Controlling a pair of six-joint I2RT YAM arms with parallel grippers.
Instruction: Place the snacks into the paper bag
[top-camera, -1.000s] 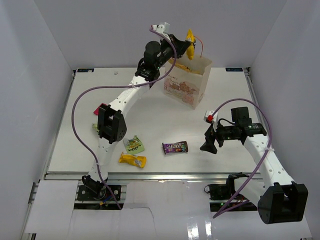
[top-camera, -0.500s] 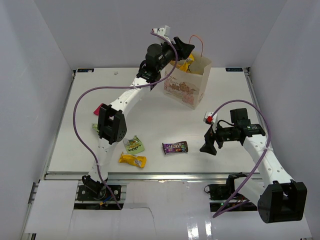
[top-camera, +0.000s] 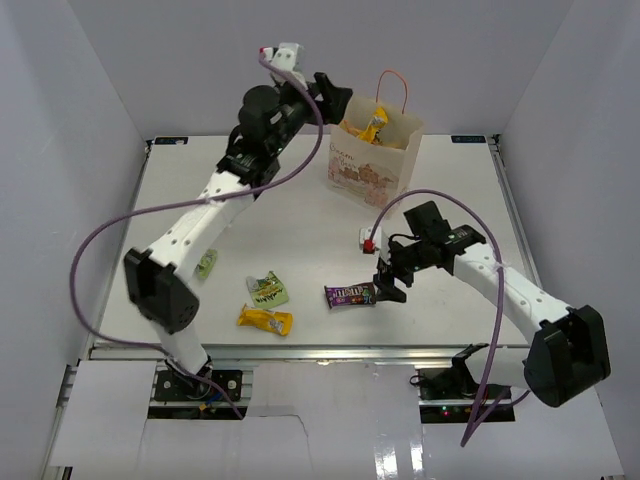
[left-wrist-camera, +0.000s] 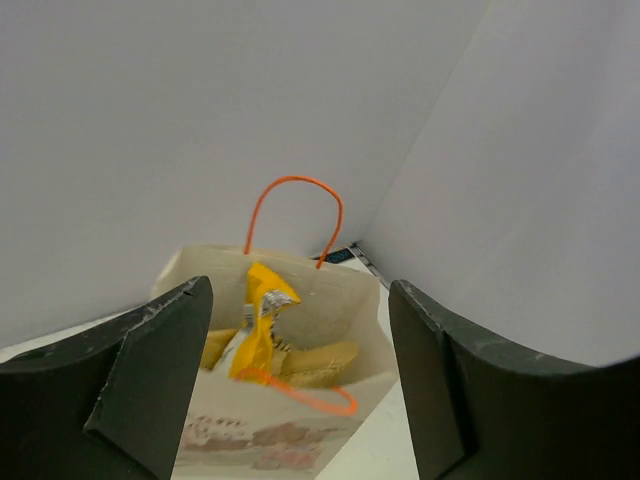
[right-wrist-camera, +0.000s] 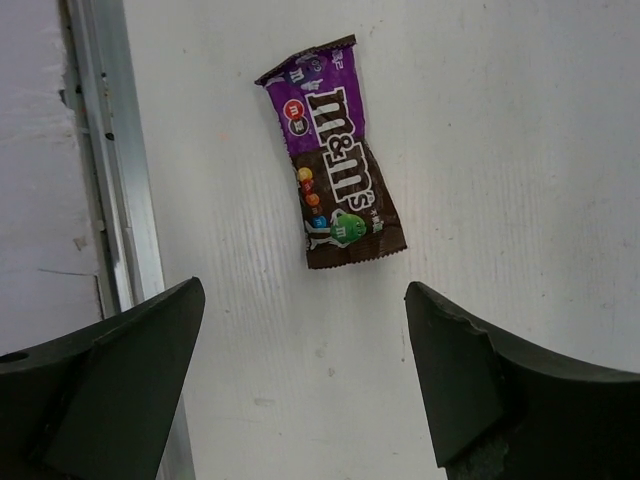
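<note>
The cream paper bag (top-camera: 372, 165) stands upright at the back of the table, with a yellow packet (top-camera: 367, 124) poking out of its top. My left gripper (top-camera: 340, 97) hangs open and empty just left of the bag's mouth. In the left wrist view the bag (left-wrist-camera: 285, 435) and the yellow packet (left-wrist-camera: 260, 320) show between the spread fingers (left-wrist-camera: 155, 385). A dark purple candy packet (top-camera: 349, 295) lies flat near the front. My right gripper (top-camera: 386, 286) is open right beside it. In the right wrist view the packet (right-wrist-camera: 333, 185) lies just ahead of the open gripper (right-wrist-camera: 300, 395).
A green packet (top-camera: 268, 290) and a yellow wrapped bar (top-camera: 265, 320) lie front left. Another green packet (top-camera: 207, 264) sits by the left arm. The metal rail of the table's front edge (right-wrist-camera: 100, 200) runs close to the purple packet. White walls enclose the table.
My left gripper opened and dropped the yellow packet into the bag, then drew back to the left. My right arm swung left and now hovers by the purple candy packet.
</note>
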